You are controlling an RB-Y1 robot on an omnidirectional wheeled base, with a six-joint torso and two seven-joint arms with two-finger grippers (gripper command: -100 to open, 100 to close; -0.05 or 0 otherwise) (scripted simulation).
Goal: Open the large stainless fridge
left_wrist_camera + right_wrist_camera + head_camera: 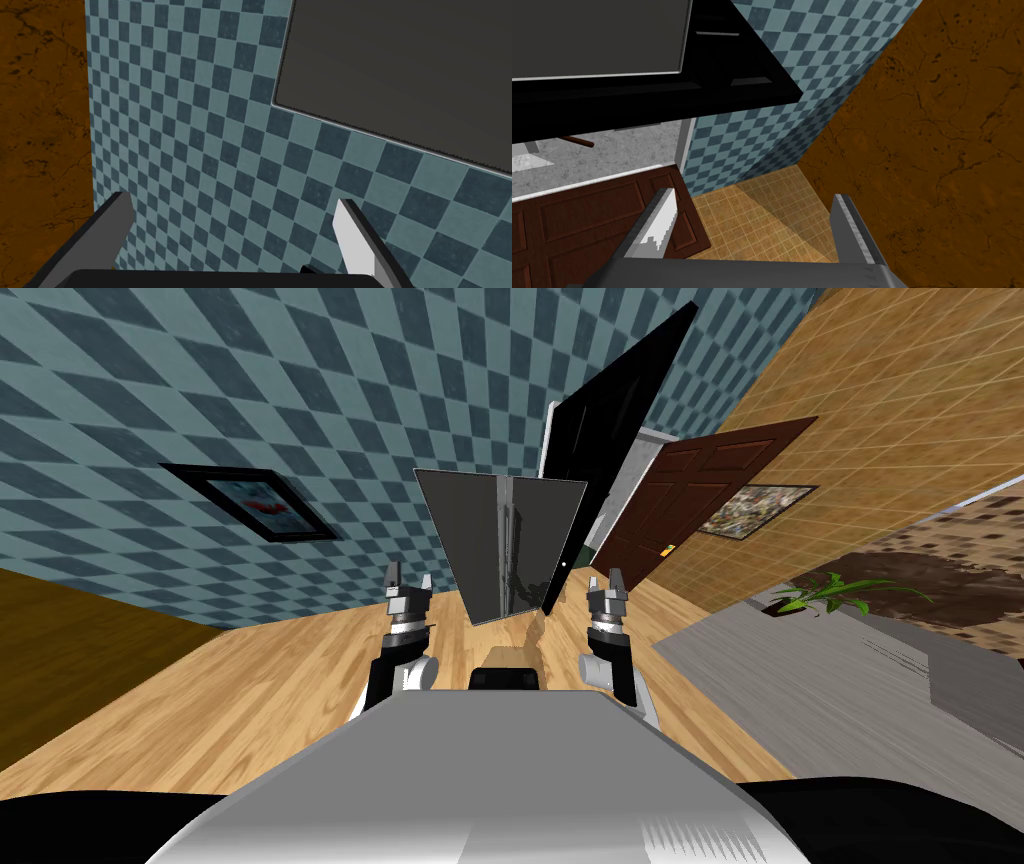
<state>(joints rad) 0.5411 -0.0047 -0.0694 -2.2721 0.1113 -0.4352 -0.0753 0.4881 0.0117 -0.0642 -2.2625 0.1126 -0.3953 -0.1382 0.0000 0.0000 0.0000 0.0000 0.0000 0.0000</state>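
The fridge (pixel 500 550) stands straight ahead of the robot on the wooden floor (pixel 250 688). It is an upright grey slab against the blue checked wall (pixel 300 378), with its top well below the ceiling. A bright vertical seam (pixel 507 548) splits its front into two panels. The fridge lies beyond both arms and between them: the left arm (pixel 398 660) points up on one side of its foot and the right arm (pixel 610 658) on the other, and neither touches it. The left jaws are spread, their fingers (pixel 352 240) standing apart with only checked wall between them. The fridge's grey face (pixel 400 60) sits off toward the robot's middle rather than in line with the grip. The right jaws are spread as well, fingers (pixel 659 225) apart, and here too the fridge's grey panel (pixel 597 35) lies off toward the robot's middle, with a black area (pixel 662 95) next to it and a brown panelled door (pixel 587 220) close by. The two arms look about equally near, so either could serve. Any handle probably runs upright along the seam, though it cannot be made out clearly. The robot likely has to come closer and swing one arm inward first. The fridge looks closed, and nothing of its inside can be seen.
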